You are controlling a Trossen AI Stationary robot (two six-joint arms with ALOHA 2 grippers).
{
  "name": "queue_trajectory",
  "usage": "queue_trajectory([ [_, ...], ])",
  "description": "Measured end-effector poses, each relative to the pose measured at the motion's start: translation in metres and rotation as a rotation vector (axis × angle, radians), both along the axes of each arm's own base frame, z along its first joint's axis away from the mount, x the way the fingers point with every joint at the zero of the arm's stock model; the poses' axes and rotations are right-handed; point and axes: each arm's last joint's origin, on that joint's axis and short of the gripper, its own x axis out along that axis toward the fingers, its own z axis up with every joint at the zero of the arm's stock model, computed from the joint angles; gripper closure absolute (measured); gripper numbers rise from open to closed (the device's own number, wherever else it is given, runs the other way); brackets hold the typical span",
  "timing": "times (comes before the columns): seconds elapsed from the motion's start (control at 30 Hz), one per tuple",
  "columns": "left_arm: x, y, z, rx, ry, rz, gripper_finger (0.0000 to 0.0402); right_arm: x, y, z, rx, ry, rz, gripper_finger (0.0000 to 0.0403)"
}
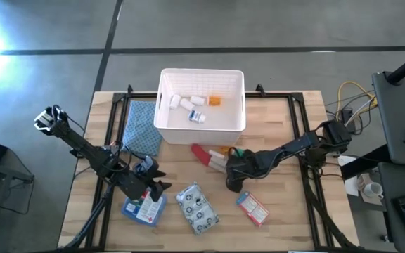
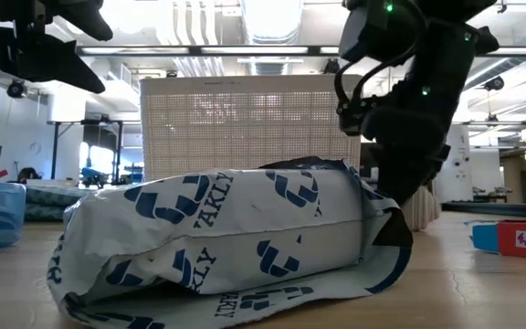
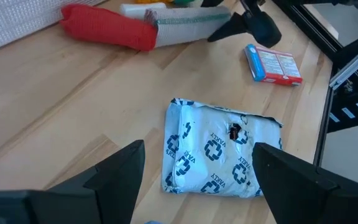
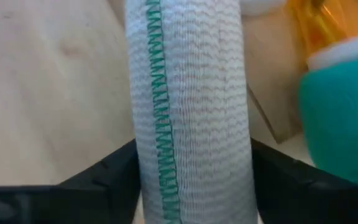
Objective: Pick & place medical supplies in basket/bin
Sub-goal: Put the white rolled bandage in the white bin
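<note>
The white slotted basket [image 1: 202,130] stands at the table's far middle with pill bottles [image 1: 192,105] inside. A cream bandage roll [image 4: 191,106] with green stitching lies on the table beside a red roll [image 3: 107,28]. My right gripper [image 1: 232,176] is open, with a finger on each side of the cream roll. My left gripper [image 3: 197,165] is open and raised above the blue flat packet [image 1: 143,209], facing the grey-white spotted pouch [image 3: 219,155]. A red-white packet [image 1: 252,209] lies near the table's near edge. My right gripper straddles the cream roll [image 4: 191,186] with its fingers across the roll's length, and the roll fills the gap between them. I cannot tell whether the fingers [image 4: 114,177] touch it. The roll lies on the table.
The blue checked cloth [image 1: 143,126] lies left of the basket. A teal-capped item [image 4: 340,124] and an orange bottle [image 4: 319,25] sit close beside the cream roll. Black frame rails [image 1: 304,140] run along the table's sides. Bare wood [image 1: 287,211] lies right of the red-white packet.
</note>
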Motion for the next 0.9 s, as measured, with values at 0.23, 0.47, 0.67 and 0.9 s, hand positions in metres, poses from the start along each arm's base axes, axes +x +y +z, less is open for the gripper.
queue_trajectory([
  [0.23,0.0,0.0,-0.001,0.002,0.003,0.0,0.0126,0.009,0.015,0.016,0.121,-0.05,-0.012,0.0281],
  [0.47,0.0,0.0,-0.001,0.003,0.003,0.0,0.0126,0.031,0.052,0.082,0.124,-0.207,0.089,0.0289],
  [0.67,0.0,0.0,-0.001,-0.001,-0.002,0.001,0.0126,0.046,0.058,0.183,-0.146,-0.426,0.075,0.0277],
  [0.9,0.0,0.0,-0.001,-0.001,-0.002,0.001,0.0126,0.067,-0.03,0.261,-0.291,-0.589,-0.048,0.0263],
])
